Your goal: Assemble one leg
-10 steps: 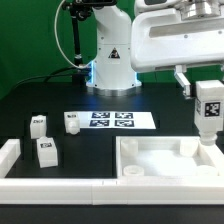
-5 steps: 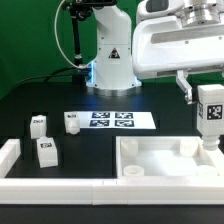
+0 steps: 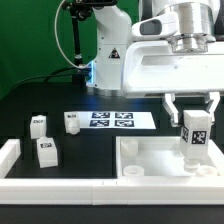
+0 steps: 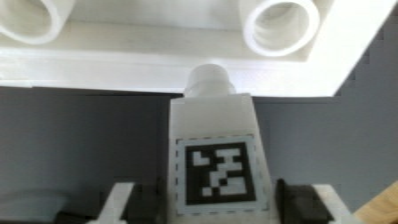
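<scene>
My gripper [image 3: 194, 118] is shut on a white leg [image 3: 194, 136] with a black-and-white tag on its side. I hold the leg upright above the large white rimmed panel [image 3: 160, 160], at the exterior view's right. In the wrist view the leg [image 4: 217, 150] sits between my fingers [image 4: 128, 203], and its narrow tip points at the panel's edge [image 4: 160, 72], near two round sockets [image 4: 276, 25]. Three more legs [image 3: 46, 152] [image 3: 38, 124] [image 3: 72, 123] lie on the black table at the exterior view's left.
The marker board [image 3: 112, 120] lies flat at the table's middle. A white rail [image 3: 10, 155] runs along the left and front edges. The robot base [image 3: 110, 60] stands behind the board. A short round post [image 3: 132, 174] stands in the panel's near-left corner.
My gripper has moved toward the exterior view's left and lower with the leg in it, from the right edge to over the panel's right part. The other legs have not moved.
</scene>
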{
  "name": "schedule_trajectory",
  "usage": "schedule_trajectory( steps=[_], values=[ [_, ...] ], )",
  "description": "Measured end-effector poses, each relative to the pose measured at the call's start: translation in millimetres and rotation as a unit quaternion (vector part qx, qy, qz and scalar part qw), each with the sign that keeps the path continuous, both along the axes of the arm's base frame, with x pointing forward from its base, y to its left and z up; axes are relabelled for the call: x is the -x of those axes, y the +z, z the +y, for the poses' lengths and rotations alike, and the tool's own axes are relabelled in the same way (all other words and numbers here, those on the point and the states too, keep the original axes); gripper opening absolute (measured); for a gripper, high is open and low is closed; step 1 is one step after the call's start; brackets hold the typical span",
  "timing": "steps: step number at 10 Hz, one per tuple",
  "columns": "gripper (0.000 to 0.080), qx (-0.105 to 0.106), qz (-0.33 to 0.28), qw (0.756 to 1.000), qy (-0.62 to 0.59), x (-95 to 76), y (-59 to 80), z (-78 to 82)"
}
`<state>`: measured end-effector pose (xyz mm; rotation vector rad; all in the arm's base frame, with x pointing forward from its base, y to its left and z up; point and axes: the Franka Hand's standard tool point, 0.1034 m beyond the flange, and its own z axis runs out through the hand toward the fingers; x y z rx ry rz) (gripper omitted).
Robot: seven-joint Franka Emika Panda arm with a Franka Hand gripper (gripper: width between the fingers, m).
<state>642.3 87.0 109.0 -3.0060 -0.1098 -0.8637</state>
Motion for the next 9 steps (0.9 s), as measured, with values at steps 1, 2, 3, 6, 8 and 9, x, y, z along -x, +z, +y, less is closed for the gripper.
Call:
schedule_trajectory(
  steps=[1, 2, 3, 6, 8, 9],
  values=[
    [0.0288, -0.002, 0.002, 1.0, -0.002, 1.0, -0.9, 0.9],
    [0.0288, -0.007, 0.006, 1.0, -0.005, 4.4, -2.8, 9.4],
    [0.0288, -0.008, 0.009, 1.0, -0.002, 8.7, -4.8, 17.3],
    [0.0288, -0.009, 0.015, 1.0, 0.001, 15.2, -12.6, 25.6],
    [0.0288, -0.008, 0.012, 1.0, 0.0, 14.9, -14.1, 24.8],
    [0.0288, -0.008, 0.003, 1.0, 0.0, 13.2, -14.3, 24.8]
  ],
)
